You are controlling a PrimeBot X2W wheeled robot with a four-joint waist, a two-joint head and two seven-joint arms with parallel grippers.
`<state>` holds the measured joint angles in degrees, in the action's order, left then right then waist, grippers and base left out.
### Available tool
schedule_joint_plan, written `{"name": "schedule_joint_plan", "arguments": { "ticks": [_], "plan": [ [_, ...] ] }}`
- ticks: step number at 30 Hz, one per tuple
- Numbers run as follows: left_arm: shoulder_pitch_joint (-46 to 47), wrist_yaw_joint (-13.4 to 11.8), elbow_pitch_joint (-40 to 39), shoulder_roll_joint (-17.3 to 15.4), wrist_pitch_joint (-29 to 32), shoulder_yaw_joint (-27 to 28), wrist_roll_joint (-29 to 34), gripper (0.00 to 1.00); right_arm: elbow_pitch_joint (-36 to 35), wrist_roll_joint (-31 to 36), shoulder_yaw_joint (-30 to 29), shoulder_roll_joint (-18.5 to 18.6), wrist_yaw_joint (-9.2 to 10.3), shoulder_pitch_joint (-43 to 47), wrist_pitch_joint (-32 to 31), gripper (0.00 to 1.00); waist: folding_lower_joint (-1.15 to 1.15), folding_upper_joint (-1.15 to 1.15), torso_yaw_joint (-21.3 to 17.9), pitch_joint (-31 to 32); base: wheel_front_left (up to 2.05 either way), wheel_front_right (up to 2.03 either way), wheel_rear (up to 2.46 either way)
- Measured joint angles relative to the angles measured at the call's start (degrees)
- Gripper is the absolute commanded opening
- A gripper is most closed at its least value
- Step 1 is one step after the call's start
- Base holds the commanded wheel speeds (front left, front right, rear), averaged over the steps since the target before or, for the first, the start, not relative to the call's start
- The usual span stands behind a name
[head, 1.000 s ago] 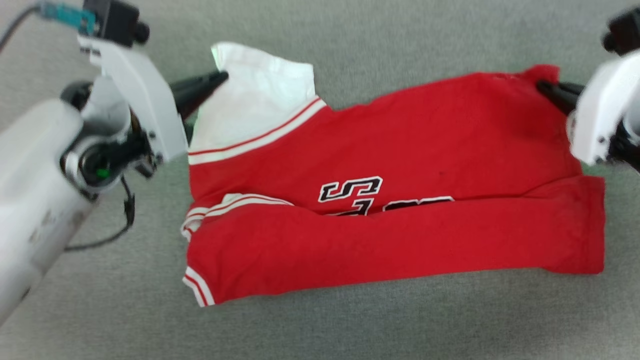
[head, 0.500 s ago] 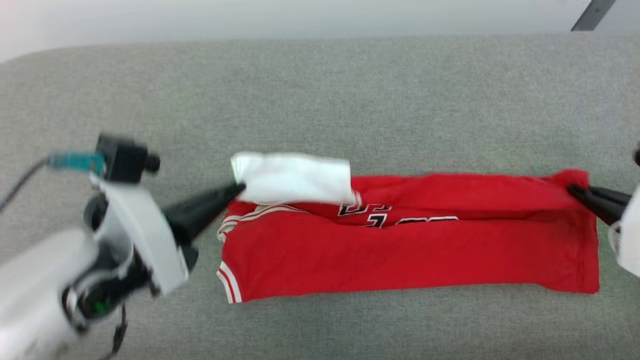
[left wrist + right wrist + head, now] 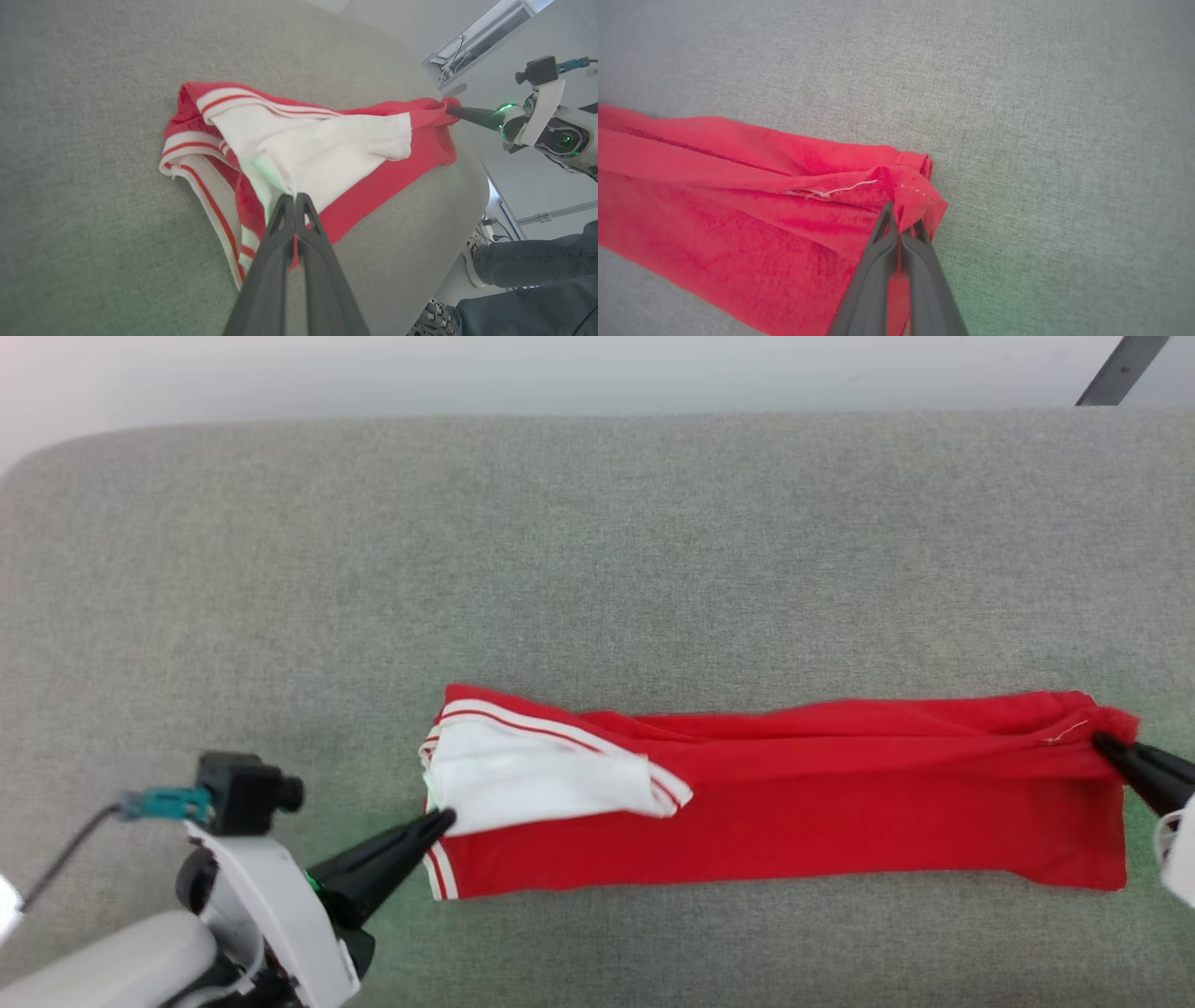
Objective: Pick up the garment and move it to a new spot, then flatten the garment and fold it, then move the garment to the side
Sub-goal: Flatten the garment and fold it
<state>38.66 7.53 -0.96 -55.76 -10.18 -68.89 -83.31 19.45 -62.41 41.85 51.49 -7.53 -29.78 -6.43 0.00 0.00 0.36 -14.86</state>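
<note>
Garment (image 3: 794, 821) – folded into long red band, lower centre of head view, flat on grey padded surface (image 3: 597, 551). Left gripper (image 3: 444, 819), lower left – fingers clamped on white sleeve (image 3: 532, 784) edge. Right gripper (image 3: 1102, 743), right edge, fingers pinched tight on garment's red end.

You're looking at a pale forearm (image 3: 112, 961), white bracket (image 3: 271, 896) and long dark tapered fingers (image 3: 383, 863) — small black camera (image 3: 245, 789) on top, with a teal plug (image 3: 163, 803) and grey cable (image 3: 65, 851).

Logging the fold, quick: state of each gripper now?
Left gripper: shut on the garment, at its white sleeve.
Right gripper: shut on the garment's red corner.
</note>
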Motion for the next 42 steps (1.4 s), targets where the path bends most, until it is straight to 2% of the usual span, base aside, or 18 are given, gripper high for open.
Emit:
{"name": "schedule_joint_plan", "arguments": {
  "ticks": [8, 9, 10, 11, 12, 14, 18, 21, 25, 30, 33, 36, 42],
  "plan": [
    [-0.6, 0.0, 9.3, 5.5, 0.4, -2.4, 3.9, 0.00, 5.7, 2.5, 1.1, -5.6, 0.00, -0.8, 2.3, 0.00, 0.00, 0.00, -0.3, -0.4, 0.00, 0.00, 0.00],
    [-0.5, 0.0, 10.3, 6.0, 0.1, -2.5, 4.5, 0.05, 6.4, 2.9, 1.1, -6.0, 0.00, -1.2, 2.9, 0.00, 0.00, 0.00, -0.4, -0.3, 0.00, 0.00, 0.00],
    [-0.5, 0.0, 11.4, 6.5, -0.6, -2.6, 5.3, 0.37, 6.6, 3.2, 1.1, -6.4, 0.00, -1.6, 3.6, 0.30, 0.00, 0.00, -0.4, -0.1, 0.00, 0.00, 0.00],
    [-0.5, 0.0, 12.2, 7.0, -1.3, -2.6, 5.6, 0.56, 6.8, 3.2, 0.9, -6.6, 0.00, -1.9, 4.4, 0.50, 0.00, 0.00, -0.5, 0.1, 0.00, 0.00, 0.00],
    [-0.6, 0.0, 12.8, 7.5, -1.9, -2.6, 5.7, 0.71, 6.9, 3.1, 0.7, -6.8, 0.00, -2.1, 4.8, 1.00, 0.00, 0.00, -0.6, 0.3, 0.00, 0.00, 0.00],
    [-1.0, 0.0, 13.9, 8.5, -3.1, -2.4, 6.6, 1.00, 6.7, 2.1, 0.6, -6.7, 0.00, -2.2, 4.8, 1.00, 0.00, 0.00, -0.8, 0.8, 0.00, 0.00, 0.00],
    [-2.8, -0.9, 16.6, 10.0, -4.5, -0.7, 9.1, 1.00, 5.0, 0.2, 0.7, -4.9, 0.00, -1.5, 3.7, 1.00, 0.00, 0.00, -1.0, 2.3, 0.00, 0.00, 0.00],
    [-5.1, -1.8, 16.3, 11.9, -4.7, 2.5, 10.2, 1.00, 4.3, -2.5, 0.1, -3.1, 0.00, 0.5, 2.2, 1.00, 0.00, 0.00, -0.7, 3.5, 0.00, 0.00, 0.00],
    [-9.3, -3.6, 14.5, 14.9, -4.9, 12.2, 14.6, 1.00, 4.9, -5.7, -1.0, -1.4, 0.00, 2.3, -1.0, 1.00, 0.00, 0.00, 0.7, 4.5, 0.00, 0.00, 0.00],
    [-17.7, -3.3, 13.1, 20.6, -4.9, 25.3, 21.4, 1.00, 7.8, -10.2, -3.0, -2.2, 0.00, 3.2, -5.1, 1.00, 0.00, 0.00, 3.3, 5.1, 0.00, 0.00, 0.00],
    [-21.5, -2.9, 13.2, 24.2, -4.9, 32.0, 27.9, 1.00, 10.0, -11.2, -4.3, -2.3, 0.00, 3.1, -6.5, 1.00, 0.00, 0.00, 5.2, 5.3, 0.00, 0.00, 0.00],
    [-24.8, -2.1, 13.6, 28.5, -4.9, 37.8, 33.3, 1.00, 13.0, -12.3, -5.3, -2.4, 0.00, 2.8, -8.8, 1.00, 0.00, 0.00, 7.1, 5.3, 0.00, 0.00, 0.00],
    [-28.2, -1.4, 15.7, 34.9, -4.9, 46.4, 46.0, 1.00, 16.7, -12.8, -5.5, -2.9, 0.00, 2.6, -14.2, 1.00, 0.00, 0.00, 10.7, 5.1, 0.00, 0.00, 0.00]
  ]
}}
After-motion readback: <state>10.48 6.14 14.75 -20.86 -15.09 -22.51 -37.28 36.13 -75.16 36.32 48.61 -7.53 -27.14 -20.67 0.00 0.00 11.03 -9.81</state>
